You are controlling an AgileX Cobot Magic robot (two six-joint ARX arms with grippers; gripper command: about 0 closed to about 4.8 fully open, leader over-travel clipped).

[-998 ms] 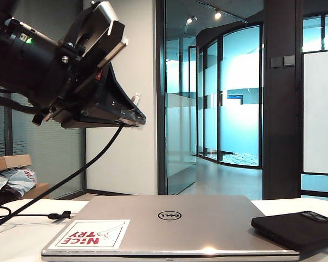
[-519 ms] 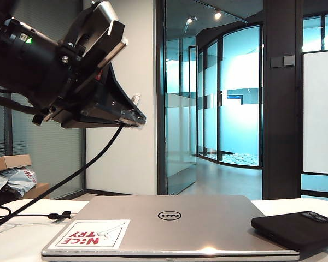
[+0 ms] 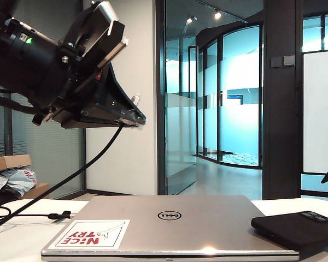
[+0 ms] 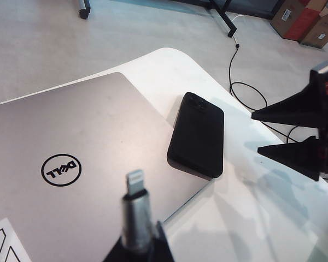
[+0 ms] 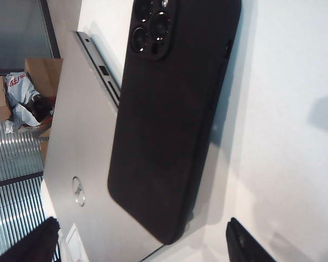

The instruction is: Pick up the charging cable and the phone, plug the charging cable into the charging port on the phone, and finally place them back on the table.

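Observation:
My left gripper [image 3: 135, 115] hangs high at the left, shut on the charging cable's plug [image 4: 135, 215], whose silver-white tip [image 3: 135, 100] sticks out past the fingers. The black charging cable [image 3: 82, 169] droops from it to the table [image 3: 16, 240], with its little strap [image 3: 60, 215] lying there. The black phone [image 3: 298, 229] lies camera bump up, partly on the laptop's right edge and partly on the table [image 4: 251, 213]. My right gripper [image 4: 256, 132] hovers open beside and above the phone [image 4: 198, 134]. In the right wrist view the phone [image 5: 169, 114] fills the space ahead of the open gripper [image 5: 139, 251].
A silver Dell laptop [image 3: 169, 224] lies shut in the middle of the table with a red-and-white sticker [image 3: 90, 233]. Cardboard boxes and bags [image 3: 11, 174] sit behind at the left. A loose cord [image 4: 235, 82] trails on the floor past the table's corner.
One finger of the right gripper has come into the exterior view at the right edge, above the phone. The left gripper, the cable and the phone have not moved.

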